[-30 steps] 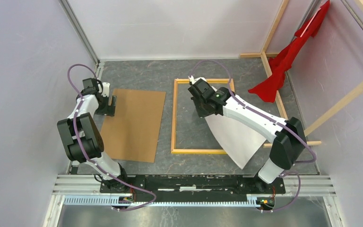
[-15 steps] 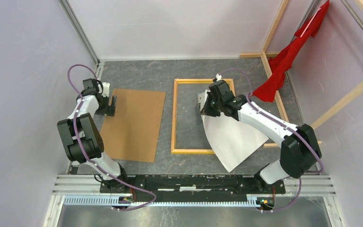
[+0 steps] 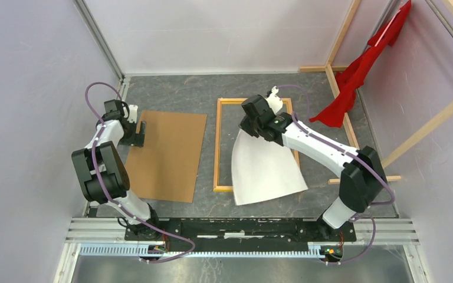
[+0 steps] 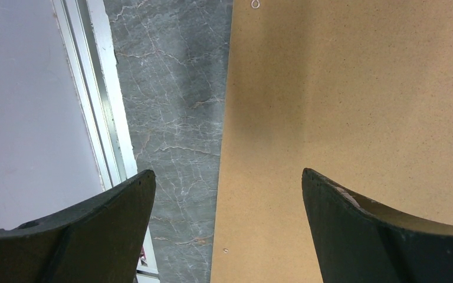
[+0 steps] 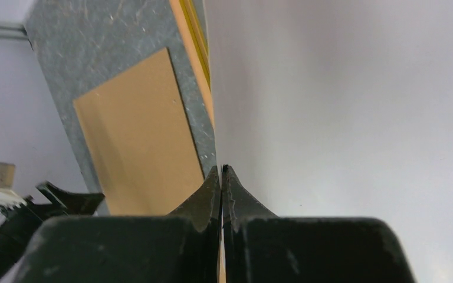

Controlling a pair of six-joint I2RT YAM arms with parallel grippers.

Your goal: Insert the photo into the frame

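In the top view, a brown backing sheet lies flat on the grey table, left of the frame. A red cloth hangs on wooden beams at the far right. The photo, curved and with its white side up, covers the frame's right part and near rail. The right gripper pinches its far edge. The left gripper is at the sheet's left edge.

In the left wrist view, the fingers stand wide apart, holding nothing, above the sheet's edge.

In the right wrist view, the fingers are pressed together on the photo's edge. The frame's rail lies just beside it.
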